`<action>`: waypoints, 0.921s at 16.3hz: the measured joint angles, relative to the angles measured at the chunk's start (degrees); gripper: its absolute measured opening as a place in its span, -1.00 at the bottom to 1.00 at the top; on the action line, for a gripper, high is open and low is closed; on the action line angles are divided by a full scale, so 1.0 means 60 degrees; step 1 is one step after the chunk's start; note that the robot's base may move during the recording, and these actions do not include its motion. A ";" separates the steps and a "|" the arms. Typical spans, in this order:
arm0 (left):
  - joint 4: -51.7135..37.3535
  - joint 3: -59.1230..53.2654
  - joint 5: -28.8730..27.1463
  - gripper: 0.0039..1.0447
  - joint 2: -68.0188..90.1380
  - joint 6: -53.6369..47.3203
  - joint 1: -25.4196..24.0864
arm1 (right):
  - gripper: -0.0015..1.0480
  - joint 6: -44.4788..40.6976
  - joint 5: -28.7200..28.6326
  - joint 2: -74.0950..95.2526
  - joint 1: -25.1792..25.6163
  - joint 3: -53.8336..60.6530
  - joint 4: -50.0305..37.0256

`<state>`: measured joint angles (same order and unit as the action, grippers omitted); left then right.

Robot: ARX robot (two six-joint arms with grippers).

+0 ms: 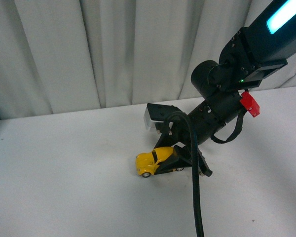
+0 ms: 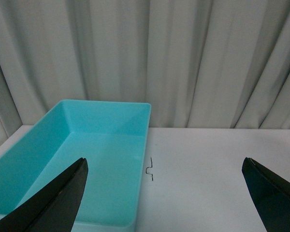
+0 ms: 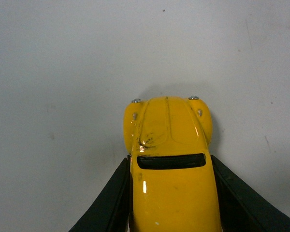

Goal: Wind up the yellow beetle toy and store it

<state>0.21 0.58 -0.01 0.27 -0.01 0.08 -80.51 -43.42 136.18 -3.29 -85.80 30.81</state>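
Note:
The yellow beetle toy [image 1: 152, 161] sits on the white table [image 1: 64, 187] near the middle of the front view, nose pointing left, its wheels on the surface. My right gripper [image 1: 173, 163] is shut on its rear half, one black finger on each flank. In the right wrist view the yellow beetle toy [image 3: 170, 164] fills the space between the two fingers [image 3: 108, 203], with its hood and dark windscreen sticking out past them. My left gripper [image 2: 166, 193] shows only in the left wrist view. It is open with nothing between its fingers.
A turquoise plastic bin [image 2: 48, 164] with nothing in it stands on the table under the left gripper's left finger. A small bent wire [image 2: 150, 169] lies beside the bin. Grey curtain [image 1: 113, 49] closes off the table's back edge. The right arm's black cable [image 1: 195, 197] trails toward the front.

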 joint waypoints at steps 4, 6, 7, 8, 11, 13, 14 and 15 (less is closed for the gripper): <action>0.0004 0.0000 -0.0007 0.88 0.0000 0.0000 -0.0004 | -0.19 -0.0047 -0.0135 0.0084 0.0390 0.0000 0.0160; 0.0004 0.0000 -0.0004 0.88 0.0000 0.0000 -0.0004 | -0.19 -0.0233 -0.0237 0.0109 0.0648 0.0004 0.0310; 0.0000 0.0000 -0.0004 0.88 0.0000 0.0004 -0.0004 | -0.19 -0.0346 -0.0240 0.0109 0.0790 0.0022 0.0361; 0.0000 0.0000 -0.0004 0.88 0.0000 0.0004 0.0000 | -0.19 -0.0477 -0.0248 0.0109 0.0896 0.0058 0.0408; 0.0000 0.0000 -0.0004 0.88 0.0000 0.0000 -0.0004 | -0.19 -0.1096 -0.0372 0.0109 0.1432 0.0211 0.0623; 0.0000 0.0000 -0.0004 0.88 0.0000 0.0000 -0.0004 | -0.19 -0.1566 -0.0466 0.0102 0.1898 0.0397 0.0761; 0.0004 0.0000 -0.0004 0.88 0.0000 0.0000 0.0000 | -0.19 -0.1803 -0.0514 0.0095 0.2124 0.0488 0.0874; 0.0004 0.0000 -0.0004 0.88 0.0000 0.0000 -0.0004 | -0.19 -0.2073 -0.0594 0.0062 0.2353 0.0648 0.0947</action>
<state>0.23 0.58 -0.03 0.27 -0.01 0.05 -92.95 -46.98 136.55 10.83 -81.91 36.49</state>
